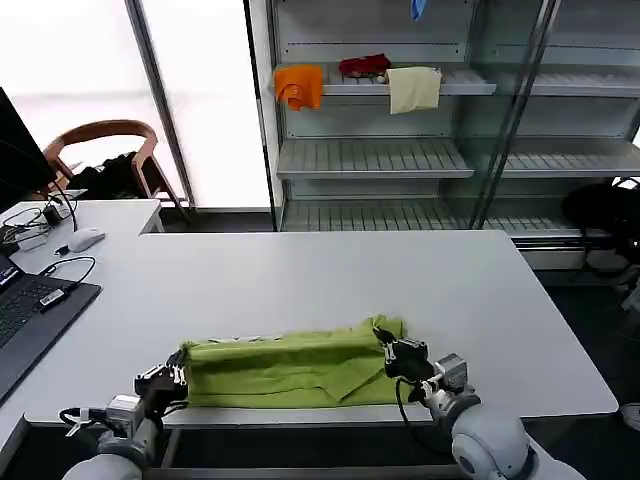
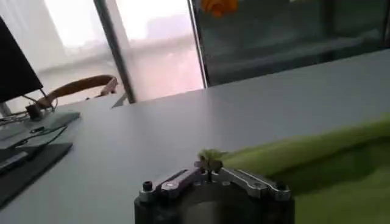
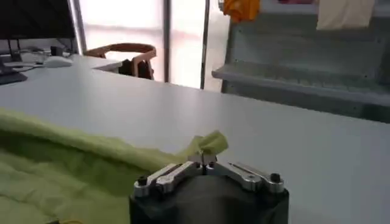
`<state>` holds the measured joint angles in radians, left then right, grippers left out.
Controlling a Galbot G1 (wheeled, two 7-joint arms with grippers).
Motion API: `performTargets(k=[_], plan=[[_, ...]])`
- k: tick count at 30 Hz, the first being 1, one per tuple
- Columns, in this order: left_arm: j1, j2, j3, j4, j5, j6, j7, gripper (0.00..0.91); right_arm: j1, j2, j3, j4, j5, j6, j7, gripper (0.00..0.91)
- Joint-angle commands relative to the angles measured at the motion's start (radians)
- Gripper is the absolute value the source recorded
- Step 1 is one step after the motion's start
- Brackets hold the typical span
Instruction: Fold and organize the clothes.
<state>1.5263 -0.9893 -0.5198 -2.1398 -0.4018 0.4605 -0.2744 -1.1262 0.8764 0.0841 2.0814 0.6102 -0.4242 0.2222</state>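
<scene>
Left gripper (image 1: 176, 376) low at table's (image 1: 330, 280) near edge, pinching T-shirt (image 1: 290, 368) left end, right gripper (image 1: 393, 352) pinching right end, shirt a folded band between, shelf (image 1: 400, 85) holding orange cloth (image 1: 299, 86), cream cloth (image 1: 414, 88).

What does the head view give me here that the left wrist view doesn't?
Head view alone: the whole folded lime T-shirt lying along the table's near edge, the right end effector pinching its right end, the cream cloth on the shelf and the mouse. Left wrist view alone: a close look at the left end effector shut on a small tuft of the fabric. Both share the shirt's left end, the left end effector, the wooden chair, the laptop and the orange cloth.
</scene>
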Motion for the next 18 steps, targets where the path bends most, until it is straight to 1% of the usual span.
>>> performTargets(k=[1, 2, 3, 4, 5, 6, 7, 8, 9, 10, 11, 13, 14, 15, 16, 17, 18], plan=[[0.015, 0.005, 0.018, 0.028, 0.053, 0.005, -0.001, 0.282, -0.051, 0.041, -0.034, 0.014, -0.003, 0.022, 0.242, 0.0], [0.014, 0.008, 0.019, 0.03, 0.058, 0.006, -0.001, 0.302, -0.055, 0.048, -0.039, 0.016, -0.004, 0.019, 0.272, 0.0], [0.014, 0.012, 0.022, 0.033, 0.064, 0.006, -0.001, 0.363, -0.058, 0.055, -0.047, 0.019, -0.009, 0.018, 0.308, 0.0], [0.014, 0.019, 0.023, 0.035, 0.072, 0.007, -0.001, 0.373, -0.058, 0.06, -0.058, 0.021, -0.016, 0.016, 0.345, 0.071], [0.015, 0.021, 0.021, 0.032, 0.074, 0.008, 0.0, 0.474, -0.055, 0.071, -0.083, 0.025, -0.023, 0.01, 0.411, 0.907], [0.016, 0.025, 0.019, 0.031, 0.085, 0.011, 0.0, 0.534, -0.052, 0.078, -0.096, 0.03, -0.022, 0.0, 0.449, 0.907], [0.019, 0.03, 0.011, 0.014, 0.1, 0.023, 0.0, 0.756, -0.05, 0.088, -0.101, 0.033, -0.019, -0.024, 0.515, 0.907], [0.022, 0.034, 0.006, 0.006, 0.103, 0.027, 0.0, 0.846, -0.049, 0.094, -0.105, 0.036, -0.02, -0.041, 0.551, 0.907], [0.025, 0.04, 0.001, -0.007, 0.106, 0.038, 0.0, 0.907, -0.043, 0.101, -0.12, 0.041, -0.016, -0.056, 0.639, 0.907], [0.037, 0.051, -0.017, -0.036, 0.106, 0.045, 0.0, 0.907, -0.037, 0.105, -0.124, 0.048, -0.012, -0.072, 0.675, 0.907], [0.043, 0.059, -0.024, -0.059, 0.105, 0.049, 0.0, 0.907, -0.035, 0.107, -0.123, 0.056, -0.011, -0.096, 0.745, 0.907], [0.064, 0.083, -0.069, -0.109, 0.093, 0.062, -0.002, 0.907, -0.035, 0.105, -0.107, 0.071, -0.014, -0.134, 0.803, 0.907], [0.07, 0.088, -0.081, -0.127, 0.086, 0.066, -0.003, 0.907, -0.037, 0.103, -0.103, 0.076, -0.012, -0.145, 0.819, 0.907], [0.08, 0.097, -0.122, -0.166, 0.065, 0.073, -0.005, 0.907, -0.042, 0.098, -0.095, 0.087, -0.001, -0.149, 0.839, 0.907], [0.092, 0.104, -0.146, -0.183, 0.051, 0.078, -0.004, 0.907, -0.044, 0.094, -0.088, 0.092, -0.001, -0.146, 0.838, 0.907], [0.1, 0.102, -0.173, -0.199, 0.041, 0.08, -0.005, 0.907, -0.056, 0.088, -0.076, 0.1, -0.029, -0.14, 0.829, 0.907], [0.104, 0.097, -0.188, -0.225, 0.033, 0.082, -0.005, 0.907, -0.068, 0.088, -0.059, 0.109, -0.059, -0.119, 0.805, 0.907]])
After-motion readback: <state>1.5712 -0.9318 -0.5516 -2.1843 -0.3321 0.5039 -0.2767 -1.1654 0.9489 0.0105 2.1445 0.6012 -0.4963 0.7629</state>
